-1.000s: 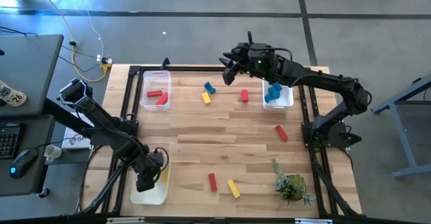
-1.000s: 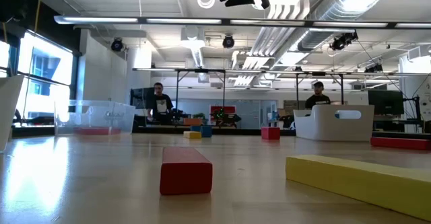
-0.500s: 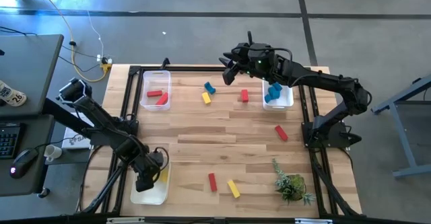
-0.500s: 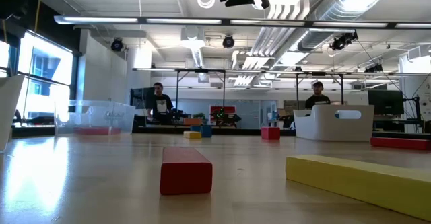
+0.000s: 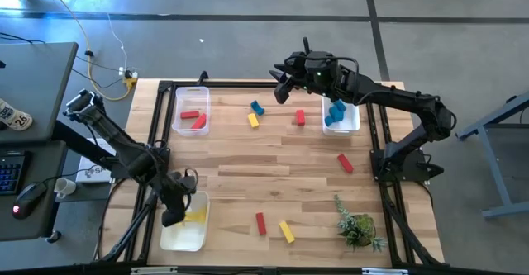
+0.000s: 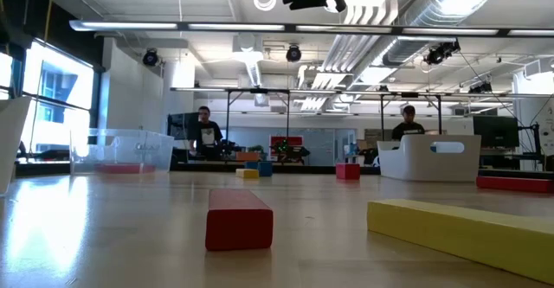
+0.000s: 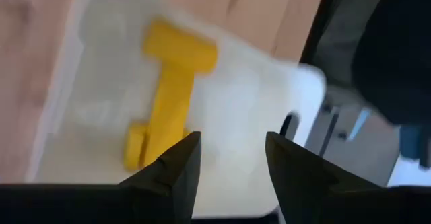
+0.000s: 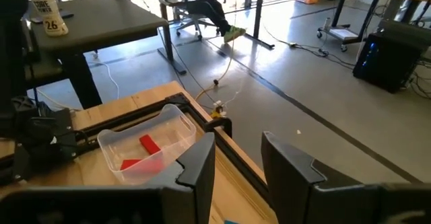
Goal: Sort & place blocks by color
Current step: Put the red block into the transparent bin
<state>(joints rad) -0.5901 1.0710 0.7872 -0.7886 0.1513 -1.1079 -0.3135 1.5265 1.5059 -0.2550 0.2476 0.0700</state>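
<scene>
The left gripper [image 7: 225, 160] hangs over the near-left bin [image 5: 178, 237], jaws apart and empty. Just beyond them three yellow blocks [image 7: 168, 93] lie in that bin, a bar with a shorter piece across its far end and another under its near end. From above they show only as a yellow patch [image 5: 197, 216] beside the gripper [image 5: 171, 218].

The right gripper [image 8: 236, 160] is held high over the far edge of the surface [image 5: 273, 155], jaws apart, nothing between them. Its wrist camera looks past them to the far-left bin [image 8: 145, 146] with two red blocks [image 8: 143, 153] inside.

The overhead camera alone shows the spread: blue blocks [image 5: 335, 111] in the far-right bin [image 5: 353, 123]; loose blue [image 5: 257, 107], yellow [image 5: 253, 120] and red [image 5: 300, 117] pieces below the right gripper [image 5: 281, 85]; a red block [image 5: 344, 163] mid-right; a red bar [image 5: 260, 223] and yellow bar [image 5: 286, 230] near the front, by the plant [image 5: 355, 222]. The table-level camera sees those two bars large, red [image 6: 239, 217] and yellow [image 6: 463, 227].
</scene>
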